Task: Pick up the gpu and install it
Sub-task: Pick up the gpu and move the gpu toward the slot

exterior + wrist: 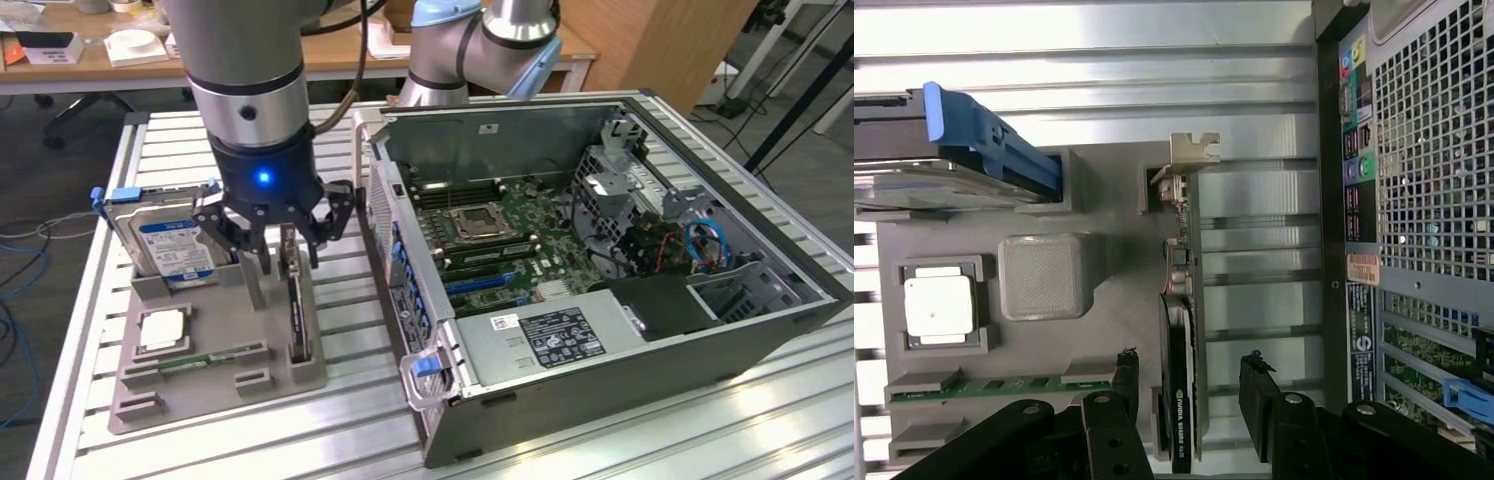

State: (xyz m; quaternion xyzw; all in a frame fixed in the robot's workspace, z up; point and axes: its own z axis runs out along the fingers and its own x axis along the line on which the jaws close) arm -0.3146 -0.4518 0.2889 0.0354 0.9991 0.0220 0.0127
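The gpu point(296, 315) point(1181, 410), a thin flat dark circuit card with a black face, stands on its long edge in a slot of the grey moulded plastic holder tray point(267, 385) point(1119, 270). From above it reads as a narrow blade. In the wrist view its black shroud carries small green and white lettering along the edge. Bare board with small components runs on from the shroud, and a bright metal end bracket point(1194, 150) with a bent tab closes the far end.

The black two-fingered gripper point(287, 260) point(1189, 358) on the grey arm hangs directly over the card with its jaws spread wide. Its fingers point(1112, 420) flank the shrouded end, one on each side. They seem to stand clear of the card, though contact cannot be ruled out from these angles.

In the same tray, towards the exterior view's left, a silver hard drive with a blue label point(167, 240) stands upright. A square silver processor chip point(160, 328) point(939, 305) lies flat in its pocket, and a slim green memory stick point(214, 357) point(1004, 385) lies in a groove.

The tray sits on a slatted aluminium table point(747, 440). Just beside it, on the exterior view's right, lies the open dark grey metal computer case point(641, 395), its green motherboard point(514, 235) exposed.
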